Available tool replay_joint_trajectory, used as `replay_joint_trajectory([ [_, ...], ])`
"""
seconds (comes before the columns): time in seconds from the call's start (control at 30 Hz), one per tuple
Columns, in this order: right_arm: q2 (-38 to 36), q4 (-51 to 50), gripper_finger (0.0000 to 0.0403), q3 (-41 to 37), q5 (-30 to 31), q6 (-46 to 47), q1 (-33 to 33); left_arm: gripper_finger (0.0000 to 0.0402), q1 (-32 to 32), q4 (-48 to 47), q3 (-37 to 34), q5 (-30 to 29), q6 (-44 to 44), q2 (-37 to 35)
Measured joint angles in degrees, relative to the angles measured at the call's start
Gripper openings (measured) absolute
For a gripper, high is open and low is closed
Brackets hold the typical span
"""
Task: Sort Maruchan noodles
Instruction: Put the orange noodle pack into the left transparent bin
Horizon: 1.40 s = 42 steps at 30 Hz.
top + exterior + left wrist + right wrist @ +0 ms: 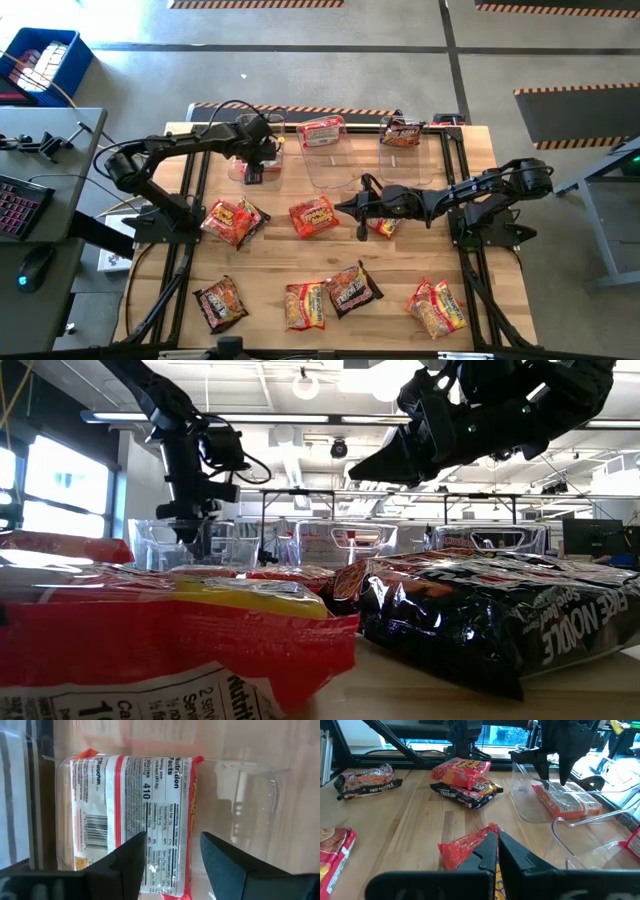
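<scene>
Several Maruchan noodle packets lie flat on the wooden table, among them an orange-red one (313, 215) and a dark one (352, 288). Three clear bins stand along the far edge. In the left bin (238, 168) an orange-red packet (135, 815) lies flat, label side down. My left gripper (173, 837) hangs open just above it, pointing steeply down into the bin (540, 805). My right gripper (496, 836) is shut and hovers nearly level over the table's middle (342, 207), above the right edge of the orange-red packet (465, 850). It holds nothing.
The middle bin holds a red-and-white packet (322, 130) and the right bin a dark one (400, 132). Another packet (385, 227) lies under my right arm. More packets lie at the left (235, 220) and along the near edge (220, 303), (305, 305), (437, 307).
</scene>
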Motion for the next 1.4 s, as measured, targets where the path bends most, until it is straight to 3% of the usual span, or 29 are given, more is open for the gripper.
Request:
replay_joint_trajectory([
  [0.17, 0.00, -0.02, 0.0002, 0.00, -0.02, 0.02, 0.00, 0.0162, 0.03, -2.56, 1.80, -3.99, -0.08, 0.17],
  [0.27, 0.00, -0.02, 0.0002, 0.00, -0.18, 0.04, 0.00, 0.0131, 1.02, -5.85, 6.37, -4.05, -1.93, 0.18],
  [0.47, 0.00, -0.02, 0.0002, 0.00, -0.22, -0.04, 0.00, 0.0024, 6.39, -14.77, 12.44, 11.71, -4.80, 2.15],
  [0.53, 0.00, -0.02, 0.0002, 0.00, -0.22, -0.12, 0.00, 0.0007, 7.12, -16.62, 12.48, 12.26, -4.78, 4.10],
  [0.9, 0.00, -0.03, 0.0002, 0.00, -0.20, -0.52, 0.00, 0.0002, 3.47, -16.04, 12.56, 11.61, -2.83, 13.86],
  [1.23, 0.00, -0.35, 0.0002, 0.00, -0.17, -0.52, 0.00, 0.0001, 1.77, -13.69, 12.72, 9.49, -2.37, 16.59],
  [1.4, 0.00, -0.39, 0.0002, 0.00, -0.15, -0.50, 0.00, 0.0001, 1.54, -8.52, 12.56, 1.44, -2.16, 16.78],
])
